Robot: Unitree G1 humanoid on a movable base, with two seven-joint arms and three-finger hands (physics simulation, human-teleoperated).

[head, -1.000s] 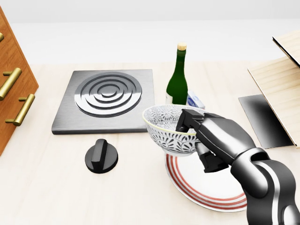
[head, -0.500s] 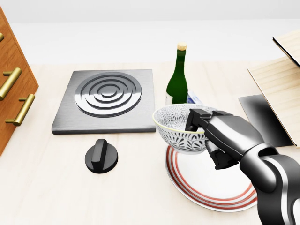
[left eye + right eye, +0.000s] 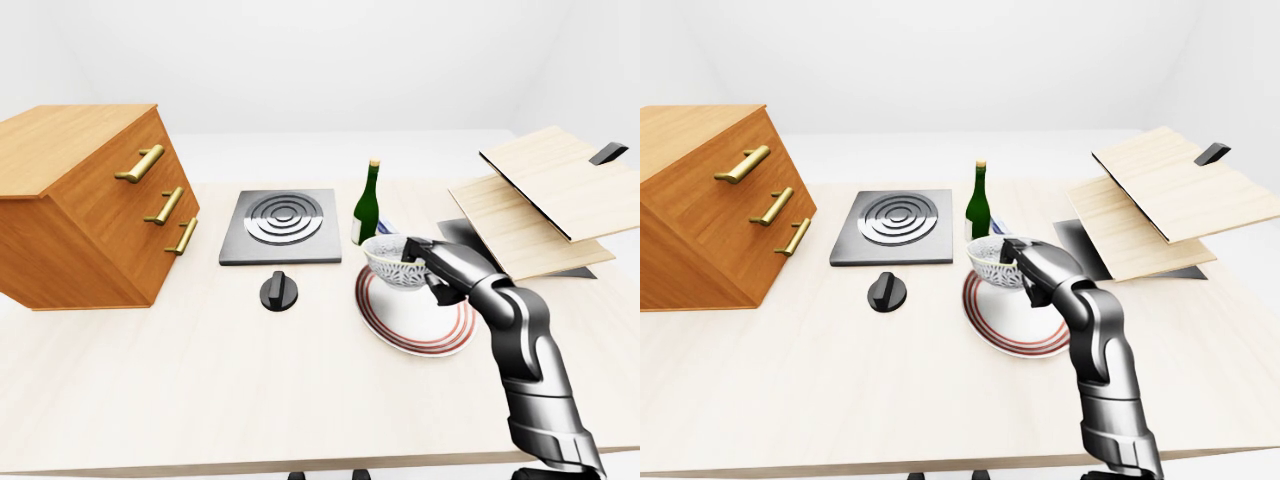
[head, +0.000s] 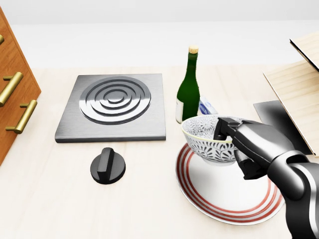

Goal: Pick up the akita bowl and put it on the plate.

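Observation:
The akita bowl (image 4: 207, 138), white with a dark floral pattern and a yellowish rim, hangs tilted just above the top-left part of the plate (image 4: 224, 199). The plate is white with red rings and lies on the light wooden table. My right hand (image 4: 230, 134) is shut on the bowl's right rim, with fingers (image 4: 223, 127) hooked over the rim and the thumb beneath. In the left-eye view the bowl (image 3: 390, 262) sits over the plate (image 3: 415, 322). My left hand shows in no view.
A green wine bottle (image 4: 188, 89) stands just above the bowl, with a small blue-white packet (image 4: 207, 106) beside it. A stove plate (image 4: 113, 105) and black knob (image 4: 107, 166) lie left. A wooden drawer cabinet (image 3: 85, 205) stands far left; wooden boards (image 3: 545, 200) at right.
My right hand has carried the bowl to the right, from beyond the plate's left edge to over the plate. The camera has not moved.

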